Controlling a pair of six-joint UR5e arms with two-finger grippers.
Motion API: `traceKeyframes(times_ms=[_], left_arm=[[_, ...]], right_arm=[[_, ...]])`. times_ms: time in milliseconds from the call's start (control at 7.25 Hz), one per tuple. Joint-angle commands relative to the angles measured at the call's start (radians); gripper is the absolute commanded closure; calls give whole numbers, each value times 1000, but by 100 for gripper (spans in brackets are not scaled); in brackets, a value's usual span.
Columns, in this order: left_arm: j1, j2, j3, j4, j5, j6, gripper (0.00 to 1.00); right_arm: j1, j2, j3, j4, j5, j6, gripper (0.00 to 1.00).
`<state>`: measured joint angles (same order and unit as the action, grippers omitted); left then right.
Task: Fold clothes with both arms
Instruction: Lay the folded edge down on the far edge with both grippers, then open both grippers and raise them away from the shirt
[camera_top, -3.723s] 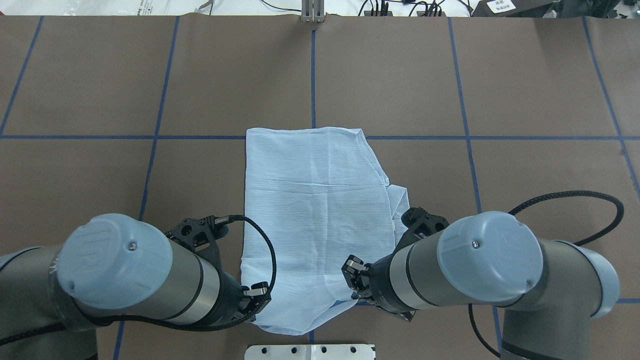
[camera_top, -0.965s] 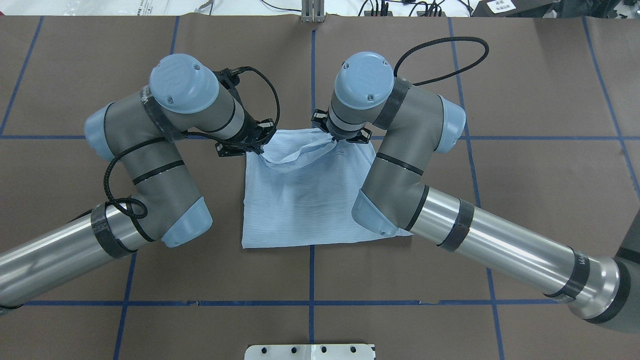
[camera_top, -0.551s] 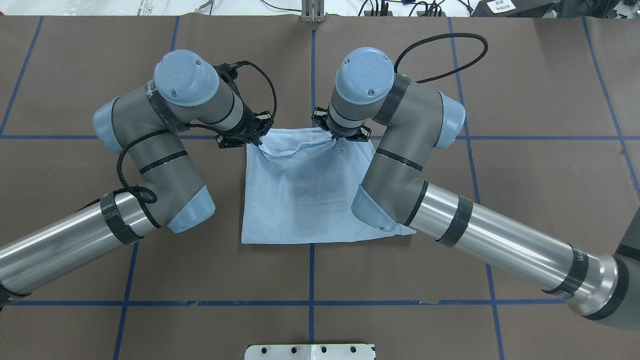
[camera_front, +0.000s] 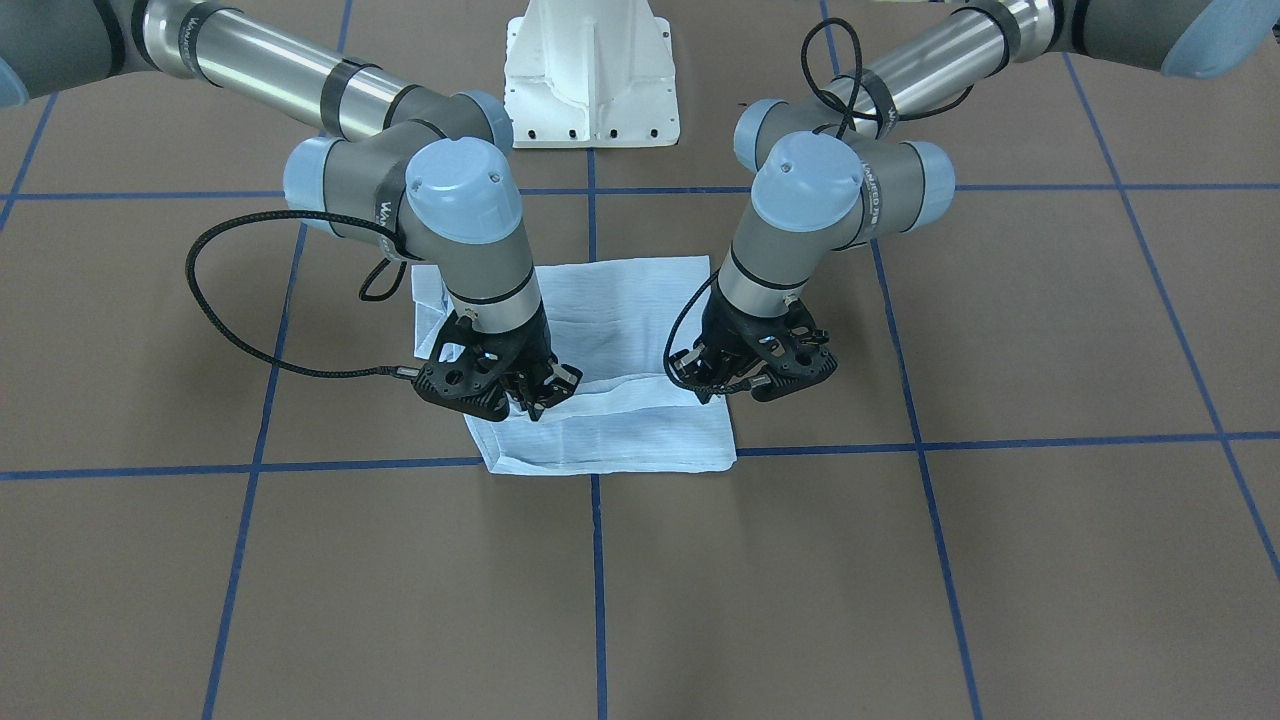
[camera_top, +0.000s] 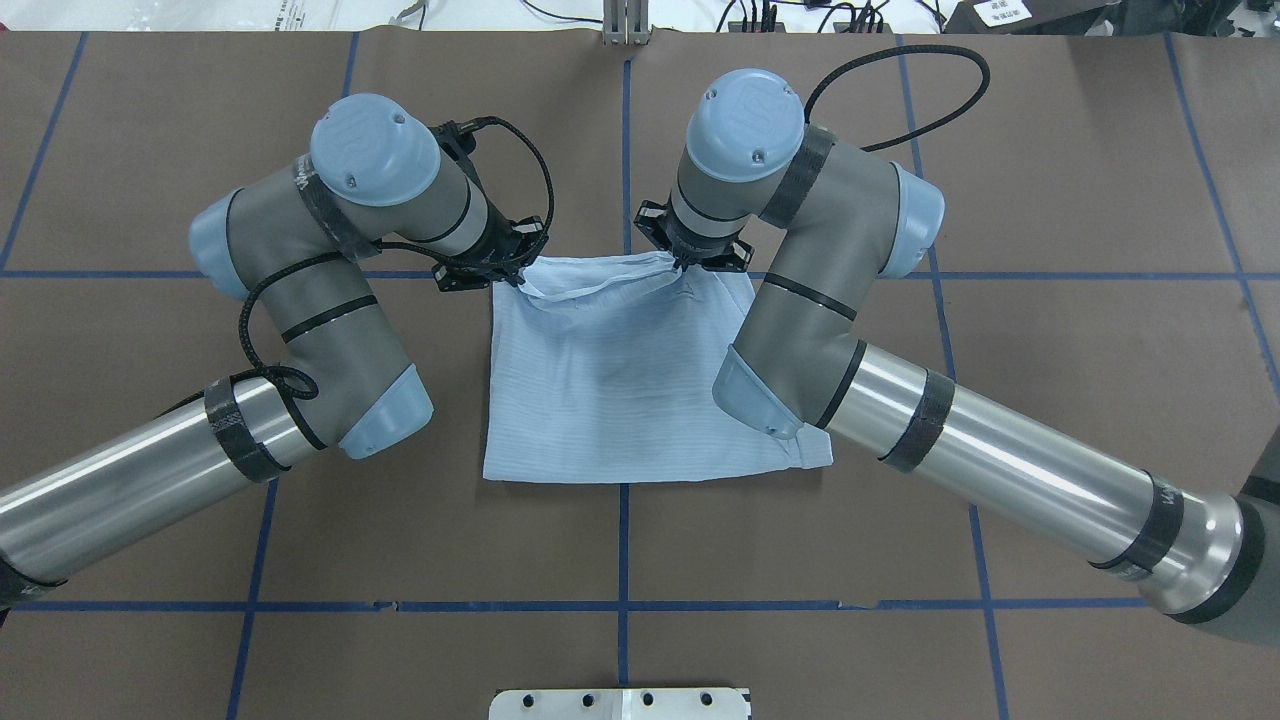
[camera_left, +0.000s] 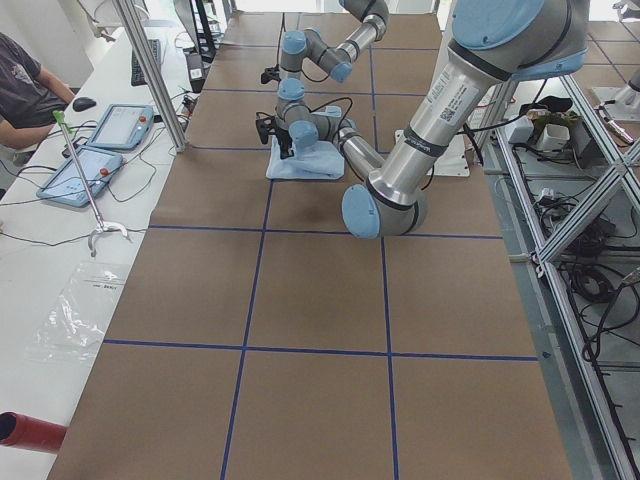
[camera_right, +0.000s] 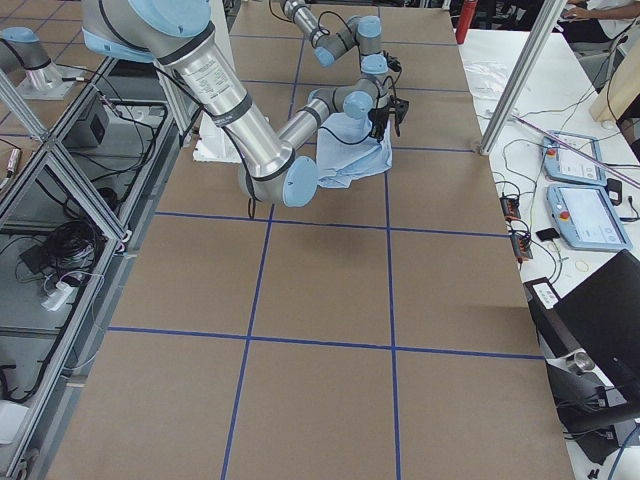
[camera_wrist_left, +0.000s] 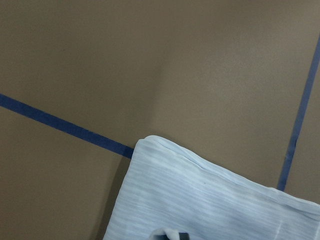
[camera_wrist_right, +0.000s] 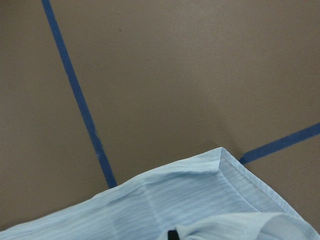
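The pale blue striped shirt (camera_top: 620, 390) lies folded in a rectangle on the brown table (camera_top: 1000, 150). Its top layer is doubled over toward the far edge. My left gripper (camera_top: 508, 272) is shut on the far left corner of that layer. My right gripper (camera_top: 686, 262) is shut on the far right corner. A loose strip of cloth sags between them. In the front-facing view the left gripper (camera_front: 740, 385) is on the right, the right gripper (camera_front: 535, 395) on the left, and both are low over the shirt (camera_front: 620, 300). Each wrist view shows a shirt corner (camera_wrist_left: 200, 200) (camera_wrist_right: 190, 195) on the table.
Blue tape lines (camera_top: 625, 150) divide the table into squares. The white pedestal base (camera_front: 590, 70) stands at the robot's side. Beyond the far edge is a bench with control tablets (camera_left: 95, 150) and a seated person (camera_left: 20, 80). Metal posts (camera_right: 520, 80) rise at that edge.
Since 3.7 s ago both grippers carried the near hem across the shirt to its far edge. In the last second they moved slightly farther and the lifted fold flattened.
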<state>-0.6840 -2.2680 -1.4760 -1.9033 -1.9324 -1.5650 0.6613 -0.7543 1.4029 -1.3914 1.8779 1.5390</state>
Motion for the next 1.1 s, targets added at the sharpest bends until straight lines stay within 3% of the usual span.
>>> traceKeyframes(times_ms=[0, 138, 689, 965], left_arm=[[0, -4, -1, 1, 1, -1, 10], [0, -7, 0, 4, 1, -4, 0], [-57, 4, -9, 15, -5, 43, 0], [-106, 98, -90, 16, -2, 236, 0]], right_arm=[[3, 7, -5, 2, 9, 4, 0], [3, 9, -5, 3, 9, 6, 0], [26, 3, 22, 6, 18, -25, 0], [107, -74, 105, -61, 32, -217, 0]])
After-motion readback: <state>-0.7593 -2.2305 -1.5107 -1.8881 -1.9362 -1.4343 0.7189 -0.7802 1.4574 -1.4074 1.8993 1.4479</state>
